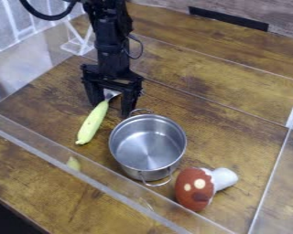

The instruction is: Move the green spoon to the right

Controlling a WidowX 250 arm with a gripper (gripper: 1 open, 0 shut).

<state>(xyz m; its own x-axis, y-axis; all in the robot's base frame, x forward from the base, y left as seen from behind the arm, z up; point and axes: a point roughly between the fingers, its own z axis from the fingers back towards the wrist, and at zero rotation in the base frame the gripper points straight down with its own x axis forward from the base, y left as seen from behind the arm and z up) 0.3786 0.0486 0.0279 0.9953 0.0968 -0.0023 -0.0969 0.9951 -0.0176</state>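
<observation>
The green spoon [92,123] lies on the wooden table, a slim yellow-green piece running from lower left up toward the right. Its upper end reaches in under my gripper [113,99]. The gripper points straight down, low over the table, and is open, one black finger on each side of that end. I cannot tell whether a finger touches the spoon. Nothing is gripped.
A round steel pot [148,146] stands just right of and below the spoon, close to the gripper. A red-and-white mushroom toy [194,187] lies at the pot's lower right. A low clear plastic wall [63,174] rings the work area. A white rack [76,41] stands at the back left.
</observation>
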